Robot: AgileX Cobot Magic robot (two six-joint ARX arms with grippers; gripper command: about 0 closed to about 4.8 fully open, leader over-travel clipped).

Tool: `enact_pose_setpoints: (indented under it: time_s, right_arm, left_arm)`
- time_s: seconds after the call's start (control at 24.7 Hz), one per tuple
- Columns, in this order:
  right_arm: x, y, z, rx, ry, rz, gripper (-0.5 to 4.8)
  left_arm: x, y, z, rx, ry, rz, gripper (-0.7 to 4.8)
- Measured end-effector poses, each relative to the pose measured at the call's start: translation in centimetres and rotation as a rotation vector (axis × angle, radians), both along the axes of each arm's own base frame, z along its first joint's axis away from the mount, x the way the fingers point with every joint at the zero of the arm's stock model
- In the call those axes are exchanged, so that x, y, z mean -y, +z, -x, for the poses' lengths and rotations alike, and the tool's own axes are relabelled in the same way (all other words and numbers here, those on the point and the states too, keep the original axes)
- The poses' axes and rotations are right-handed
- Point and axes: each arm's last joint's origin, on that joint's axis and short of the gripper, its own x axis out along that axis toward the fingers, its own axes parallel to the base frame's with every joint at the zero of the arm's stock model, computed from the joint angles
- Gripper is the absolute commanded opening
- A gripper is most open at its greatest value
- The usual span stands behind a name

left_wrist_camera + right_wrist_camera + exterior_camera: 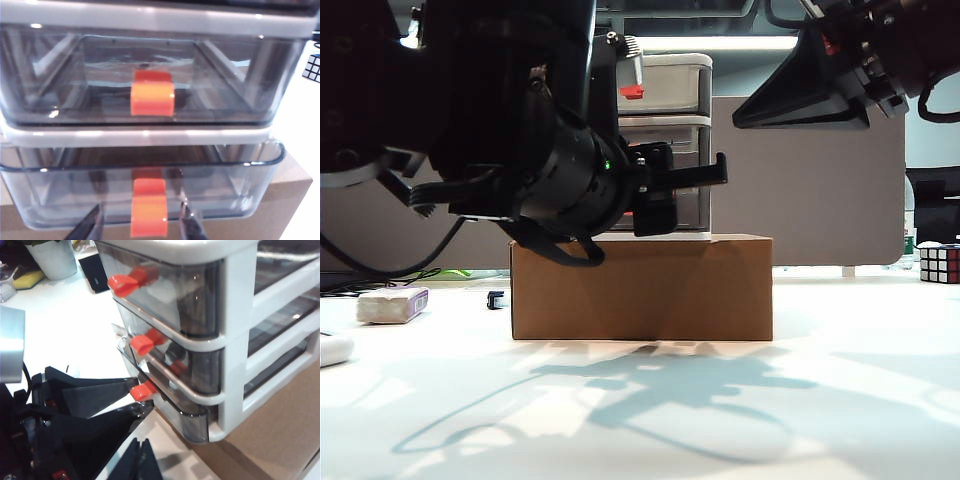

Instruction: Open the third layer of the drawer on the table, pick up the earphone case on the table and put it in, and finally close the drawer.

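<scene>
Three smoky translucent drawers sit in the white-framed drawer unit [235, 335], each with a red-orange tab. It stands on a brown cardboard box [640, 288] on the white table [840, 400]. The third layer [150, 195] juts slightly out of the frame, its handle [149, 207] between the left gripper's [140, 225] spread fingers, which flank it without clearly touching. The earphone case [332, 349] lies at the table's left edge, near a white block with purple edge [392, 304]; a Rubik's cube [939, 263] sits far right. The right gripper [137, 460] hovers beside the unit, fingers nearly together, holding nothing.
</scene>
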Motion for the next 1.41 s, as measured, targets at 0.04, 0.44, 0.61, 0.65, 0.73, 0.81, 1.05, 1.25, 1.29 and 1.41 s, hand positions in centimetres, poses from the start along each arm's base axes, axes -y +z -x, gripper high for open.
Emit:
enact_pose_setpoints:
  time_s: [0.04,0.44,0.61,0.65,0.73,0.81,1.05,1.25,1.29,1.41]
  right_arm:
    - [0.0,0.1,0.0,0.007,0.000,-0.003,-0.06]
    - [-0.5,1.2,-1.1,0.061,0.001,-0.027,-0.05]
    - [-1.6,1.6,-2.7,0.063,0.035,-0.034,-0.06]
    - [-1.9,1.8,-3.1,0.063,0.047,-0.037,-0.06]
    - [-2.3,2.0,-4.0,0.061,0.061,-0.040,-0.06]
    - [-2.6,1.9,-4.5,0.055,0.069,-0.040,-0.06]
    - [-3.2,1.4,-4.9,0.061,0.094,-0.051,-0.06]
    - [-3.3,1.6,-5.0,0.075,0.097,-0.057,-0.06]
    - [-3.3,1.8,-5.1,0.081,0.097,-0.060,-0.06]
    - [-3.3,1.8,-5.1,0.084,0.097,-0.062,-0.06]
  left_arm:
    - [0.0,0.0,0.0,0.000,-0.009,0.002,1.83]
    - [0.0,0.0,0.0,-0.001,-0.023,0.002,1.82]
    - [0.0,0.0,0.0,-0.001,-0.023,0.002,1.78]
    - [0.0,0.0,0.0,-0.001,-0.023,0.002,1.78]
    - [0.0,0.0,0.0,-0.001,-0.024,0.002,1.78]
    - [0.0,0.0,0.0,-0.001,-0.023,0.002,1.78]
    - [0.0,0.0,0.0,-0.001,-0.023,0.002,1.73]
    - [0.0,0.0,-0.1,-0.001,-0.022,0.002,1.05]
    - [0.0,0.0,-0.2,-0.002,-0.028,0.003,1.05]
    - [0.1,-0.1,-0.5,-0.004,-0.037,0.001,1.05]
